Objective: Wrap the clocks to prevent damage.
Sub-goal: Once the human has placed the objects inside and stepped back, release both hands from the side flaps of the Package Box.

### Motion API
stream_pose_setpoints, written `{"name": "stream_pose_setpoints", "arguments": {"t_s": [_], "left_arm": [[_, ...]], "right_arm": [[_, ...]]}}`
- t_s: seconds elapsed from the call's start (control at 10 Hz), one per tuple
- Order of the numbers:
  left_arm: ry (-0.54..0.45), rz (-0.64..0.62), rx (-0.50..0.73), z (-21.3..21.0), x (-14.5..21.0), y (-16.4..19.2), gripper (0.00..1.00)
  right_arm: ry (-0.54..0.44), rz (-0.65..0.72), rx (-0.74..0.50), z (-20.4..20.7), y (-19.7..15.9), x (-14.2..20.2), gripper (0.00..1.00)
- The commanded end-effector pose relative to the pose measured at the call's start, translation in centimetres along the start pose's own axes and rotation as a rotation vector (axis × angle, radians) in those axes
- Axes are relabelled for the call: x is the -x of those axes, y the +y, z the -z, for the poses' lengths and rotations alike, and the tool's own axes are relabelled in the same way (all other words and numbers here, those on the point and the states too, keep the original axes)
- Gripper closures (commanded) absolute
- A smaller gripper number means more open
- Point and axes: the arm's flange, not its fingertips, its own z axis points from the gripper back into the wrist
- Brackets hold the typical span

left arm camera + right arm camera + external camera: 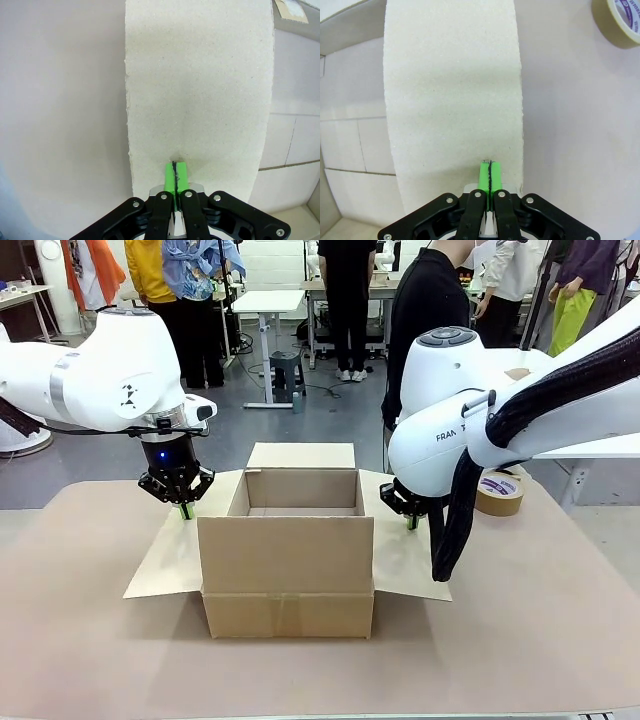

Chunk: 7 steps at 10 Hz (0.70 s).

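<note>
Box: an open brown cardboard box (287, 555) stands in the middle of the table (100, 640), its side and far flaps folded outward, the near flap upright; the near wall hides its floor
Clocks: I cannot tell where they are; what can be seen of the box's inside is bare cardboard
Left claw: the left gripper (185, 508) has its green pads pressed together with nothing between them, tips down on the left flap (200, 100), where a faint dent shows at the contact
Right claw: the right gripper (411, 520) is likewise fully closed and empty, tips resting on the right flap (452, 100) near its outer part
Tape: a roll of tape (500, 492) lies flat on the table just beyond the right flap, apart from it
How the box handles: probably light and fairly stiff, but the flaps hinge freely at their creases and spring back, so they likely need pinning down as here; a flap's free edge is the best place to pinch, and hard point pressure could dent the board
How clocks handle: judged from the task alone, fragile, with a glass face and hands; best taken by the case or rim, never the face, and padded all round
Writing: "FRAN" reads on the right arm (455, 433), the rest hidden by a cable; purple print inside the tape core is too small to read
</note>
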Motion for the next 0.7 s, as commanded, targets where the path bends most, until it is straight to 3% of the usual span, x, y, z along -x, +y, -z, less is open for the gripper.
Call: {"name": "stream_pose_setpoints", "arguments": {"t_s": [0.0, 0.6], "left_arm": [[0.002, -0.006, -0.001, 0.13, -0.01, 0.00, 1.00], [0.002, -0.006, -0.001, 0.13, -0.01, 0.00, 1.00]], "right_arm": [[0.000, 0.001, 0.000, 0.03, -0.02, -0.01, 0.99], [0.000, 0.001, 0.000, 0.03, -0.02, -0.01, 0.99]]}}
